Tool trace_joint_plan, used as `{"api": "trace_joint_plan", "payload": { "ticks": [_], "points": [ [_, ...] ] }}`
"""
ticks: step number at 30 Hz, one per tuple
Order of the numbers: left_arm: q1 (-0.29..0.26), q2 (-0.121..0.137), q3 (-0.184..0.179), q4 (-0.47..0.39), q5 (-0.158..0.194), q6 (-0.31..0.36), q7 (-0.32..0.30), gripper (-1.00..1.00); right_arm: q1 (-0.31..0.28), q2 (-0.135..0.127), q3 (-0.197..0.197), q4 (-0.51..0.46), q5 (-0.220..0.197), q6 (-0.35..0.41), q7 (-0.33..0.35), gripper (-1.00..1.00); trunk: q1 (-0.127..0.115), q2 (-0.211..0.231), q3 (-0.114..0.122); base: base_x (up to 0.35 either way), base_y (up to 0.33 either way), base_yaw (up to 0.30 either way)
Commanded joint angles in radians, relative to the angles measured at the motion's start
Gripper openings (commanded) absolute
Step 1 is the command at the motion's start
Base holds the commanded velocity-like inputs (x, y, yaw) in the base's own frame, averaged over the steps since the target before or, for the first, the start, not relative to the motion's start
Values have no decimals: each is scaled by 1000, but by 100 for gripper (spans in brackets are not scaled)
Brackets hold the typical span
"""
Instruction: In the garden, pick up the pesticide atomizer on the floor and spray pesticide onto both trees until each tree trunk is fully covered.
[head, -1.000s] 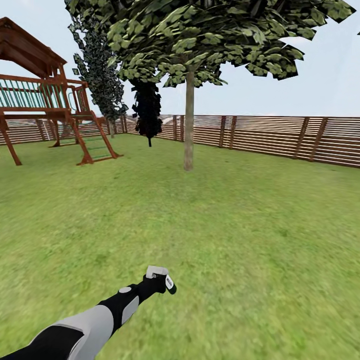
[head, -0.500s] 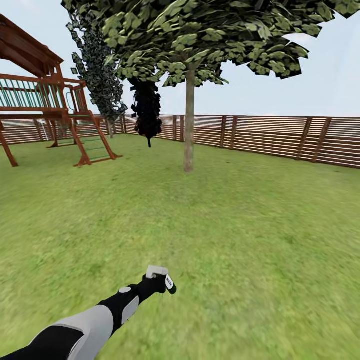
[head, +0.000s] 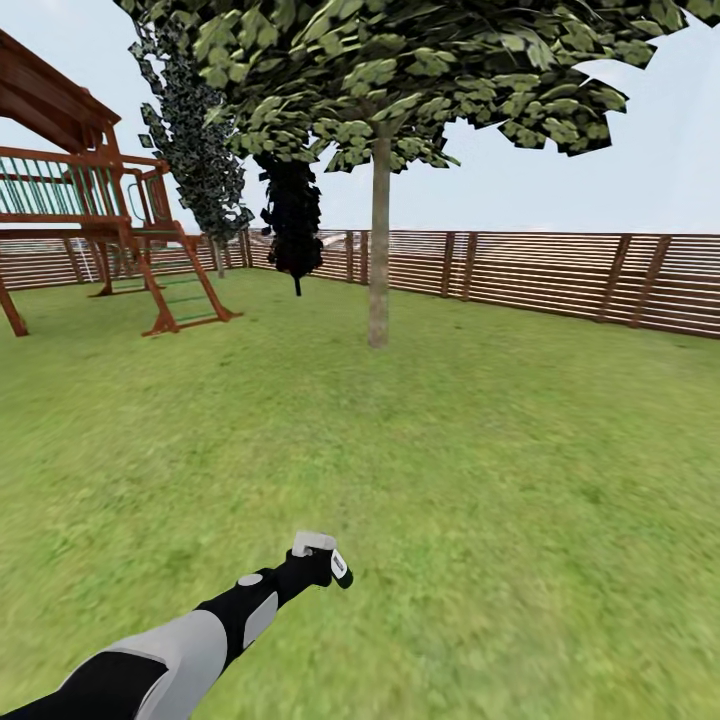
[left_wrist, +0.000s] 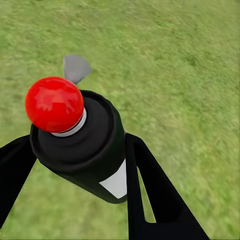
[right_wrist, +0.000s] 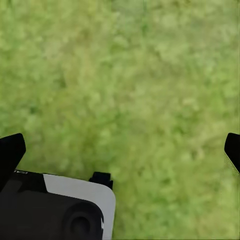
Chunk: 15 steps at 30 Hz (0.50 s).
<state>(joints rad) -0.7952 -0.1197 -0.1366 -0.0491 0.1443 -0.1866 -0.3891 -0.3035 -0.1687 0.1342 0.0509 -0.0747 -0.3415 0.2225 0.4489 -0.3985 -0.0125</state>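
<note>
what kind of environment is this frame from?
A simulated fenced back garden, most likely. Grass lawn runs out to a brown slatted wooden fence, a broad-leafed tree stands mid-lawn, and a wooden play set sits at the left. The left gripper holds the pesticide atomizer over the grass.

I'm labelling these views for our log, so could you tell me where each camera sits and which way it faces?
Head view: on the robot's head, facing forward over the lawn to a tree trunk and fence; left arm shows.
Left wrist view: near the left gripper, looking along its fingers at the pesticide atomizer.
Right wrist view: near the right gripper, facing grass.
Head and left wrist views share the atomizer.
</note>
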Motion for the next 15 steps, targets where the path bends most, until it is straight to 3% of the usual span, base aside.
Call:
{"api": "trace_joint_plan", "payload": {
  "ticks": [1,15],
  "points": [
    [-1,0,-8,2,11,-4,-2,-100,-2,0,7,4,-8,-7,5,100,1,-1,-1,350,0,0],
    [-1,0,-8,2,11,-4,-2,-100,-2,0,7,4,-8,-6,5,100,1,-1,-1,350,0,0]
  ]
}}
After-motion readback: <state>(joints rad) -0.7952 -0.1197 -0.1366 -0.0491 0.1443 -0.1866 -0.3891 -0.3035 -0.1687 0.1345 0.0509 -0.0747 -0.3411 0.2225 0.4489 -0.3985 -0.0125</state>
